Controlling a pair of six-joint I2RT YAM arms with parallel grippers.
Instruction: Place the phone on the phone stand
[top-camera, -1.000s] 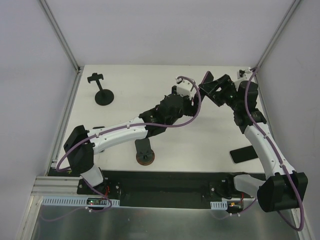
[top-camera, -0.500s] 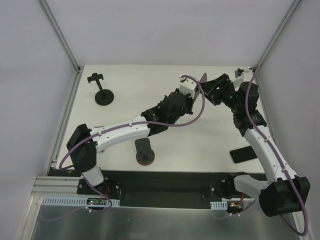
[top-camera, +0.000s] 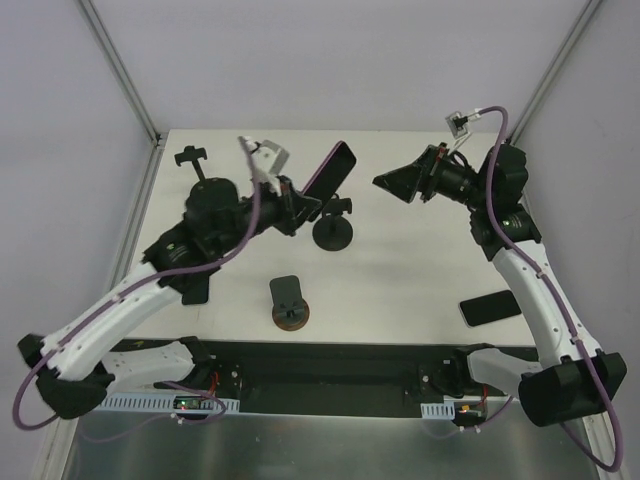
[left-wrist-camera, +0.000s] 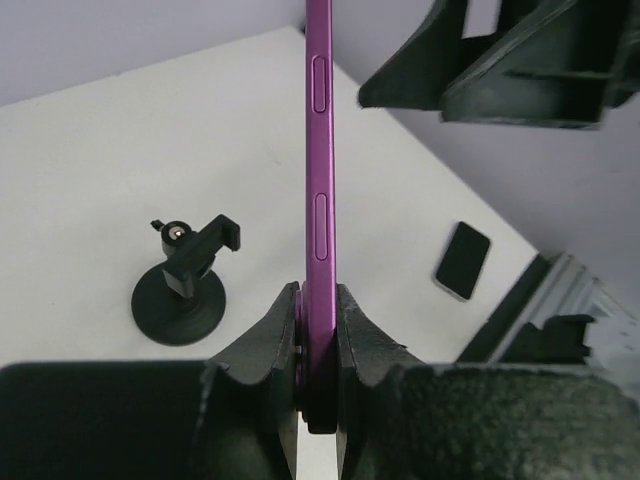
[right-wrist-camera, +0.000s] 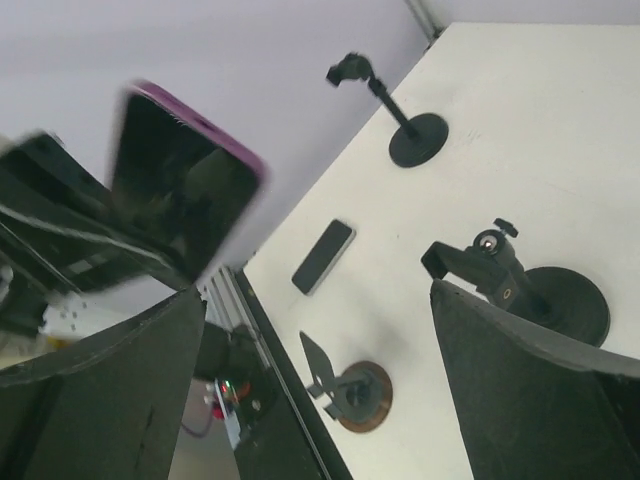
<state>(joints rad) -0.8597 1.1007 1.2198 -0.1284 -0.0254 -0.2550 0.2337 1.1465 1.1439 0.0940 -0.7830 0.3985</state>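
My left gripper is shut on the lower end of a purple phone, which hangs tilted in the air above the table. In the left wrist view the phone is edge-on between the fingers. Just below and right of it stands a black phone stand with a clamp head. My right gripper is open and empty, in the air to the phone's right. The right wrist view shows the phone's dark screen.
A second black clamp stand is at the back left, partly behind my left arm. A small stand on a brown base sits near the front. A black phone lies flat front right.
The two grippers met at the back right; the left one shut on the purple phone, the right one opened and let go. The left arm has swung left with the phone.
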